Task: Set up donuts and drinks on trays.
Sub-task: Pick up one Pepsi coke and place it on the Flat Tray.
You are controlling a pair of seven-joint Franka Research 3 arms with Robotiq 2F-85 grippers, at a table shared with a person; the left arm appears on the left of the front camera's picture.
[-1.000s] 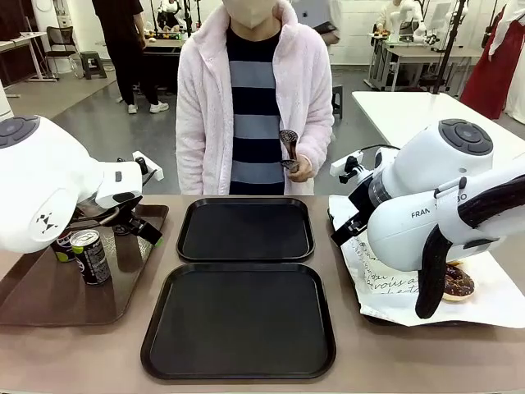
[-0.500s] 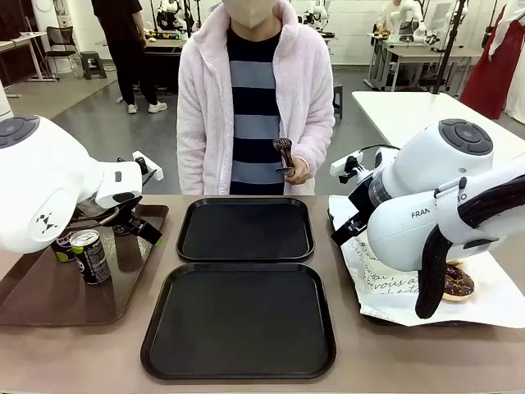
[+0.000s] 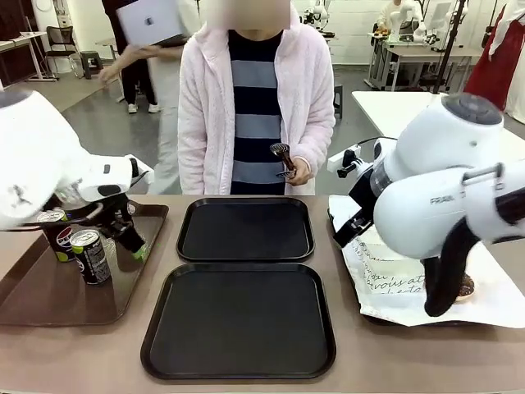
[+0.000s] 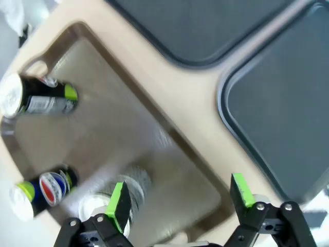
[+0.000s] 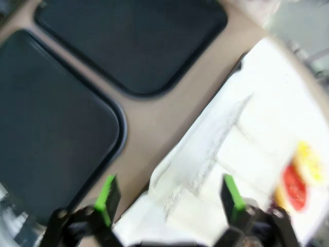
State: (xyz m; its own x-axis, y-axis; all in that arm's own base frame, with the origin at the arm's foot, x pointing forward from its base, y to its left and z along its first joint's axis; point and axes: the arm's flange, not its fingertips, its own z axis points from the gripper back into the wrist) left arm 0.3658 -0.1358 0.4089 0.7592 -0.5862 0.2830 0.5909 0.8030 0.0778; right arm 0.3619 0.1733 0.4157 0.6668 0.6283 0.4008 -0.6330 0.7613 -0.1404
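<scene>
The left end effector (image 4: 180,198) stands wide open, its green pads (image 4: 119,203) far apart and nothing caught between them. In its wrist view we see it over the brown tray (image 4: 118,134), with one can (image 4: 134,181) at the lower left of the frame just behind a pad. Whether they touch we cannot tell, as that part is blurred. A Pepsi can (image 4: 43,190) stands further left, and a green-marked can (image 4: 41,98) sits at the upper left, apart from the other two. In the front view we find this end effector (image 3: 135,245) at the left of the frame, low over the same brown tray (image 3: 49,300), just right of two of the cans (image 3: 90,256) standing there. The right end effector (image 5: 169,200) is open as well and holds nothing. In its wrist view it hangs over the edge of the white paper (image 5: 241,134), where the paper meets the bare worktop (image 5: 154,110). Near the right edge of that frame we make out blurred red and yellow donuts (image 5: 295,182) on the paper. In the front view a chocolate donut (image 3: 466,286) peeks from behind the right arm at the lower right, lying on the paper. The two black trays (image 3: 246,230) lie in the middle of the frame, one behind the other and close together. Past them a person holds tongs (image 3: 283,156) in one hand (image 3: 298,170).
</scene>
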